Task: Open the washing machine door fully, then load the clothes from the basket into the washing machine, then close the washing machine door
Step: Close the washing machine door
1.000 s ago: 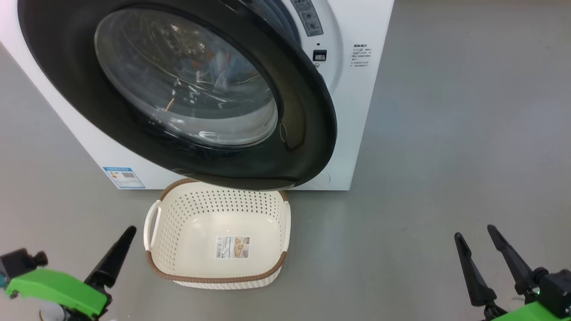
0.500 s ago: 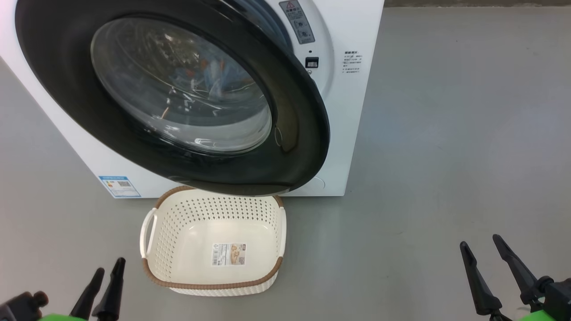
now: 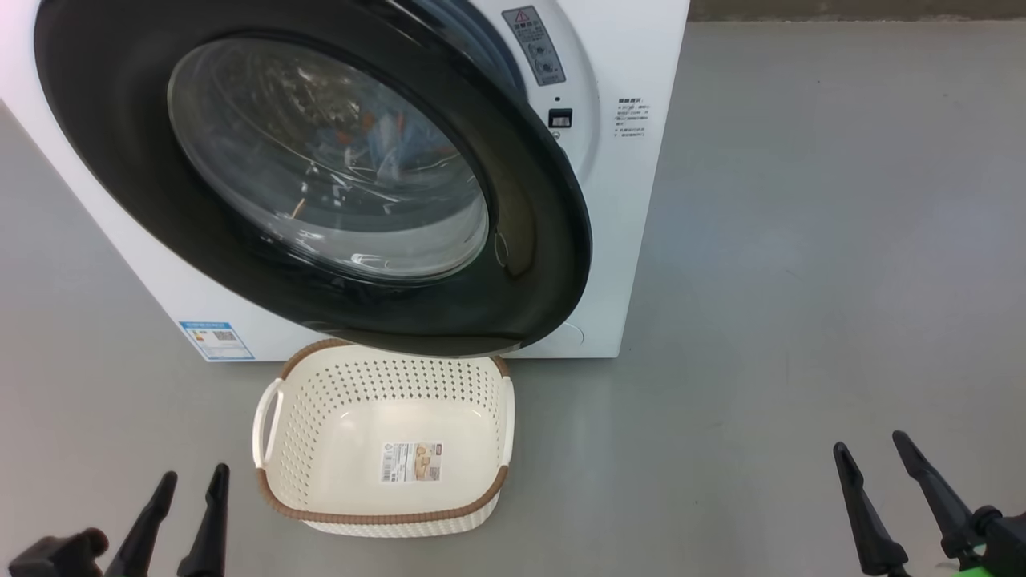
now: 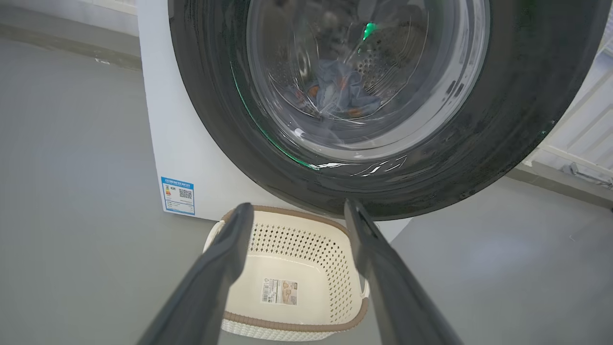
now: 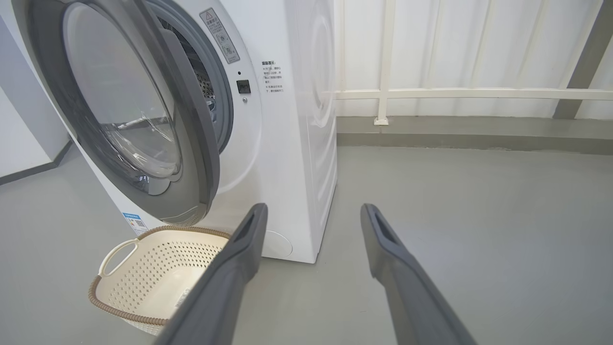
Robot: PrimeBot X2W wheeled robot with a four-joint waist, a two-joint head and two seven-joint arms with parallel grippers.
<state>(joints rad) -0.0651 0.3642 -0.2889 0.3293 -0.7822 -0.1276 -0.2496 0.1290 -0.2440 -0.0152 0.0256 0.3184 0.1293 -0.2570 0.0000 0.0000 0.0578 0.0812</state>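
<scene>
The white washing machine (image 3: 633, 200) stands ahead, and its black-rimmed door (image 3: 529, 264) hangs partly ajar with a gap on the latch side. Through the glass I see light blue clothes (image 4: 342, 91) with orange marks lying in the drum. On the floor under the door's lower edge sits the cream basket (image 3: 321, 401), holding nothing but a label on its bottom. My left gripper (image 3: 191, 479) is open at the lower left, short of the basket's left handle. Far to the basket's right, my right gripper (image 3: 870, 443) is also open. Both grippers hold nothing.
A grey floor spreads wide to the machine's right. Behind it in the right wrist view runs a white panelled wall with a rail (image 5: 455, 93). A blue energy label (image 3: 215, 340) and a round cap (image 5: 278, 244) sit low on the machine's front.
My left gripper has turned so both fingers point up, and it sits lower in view. The camera has shifted slightly. Door and basket keep their places.
</scene>
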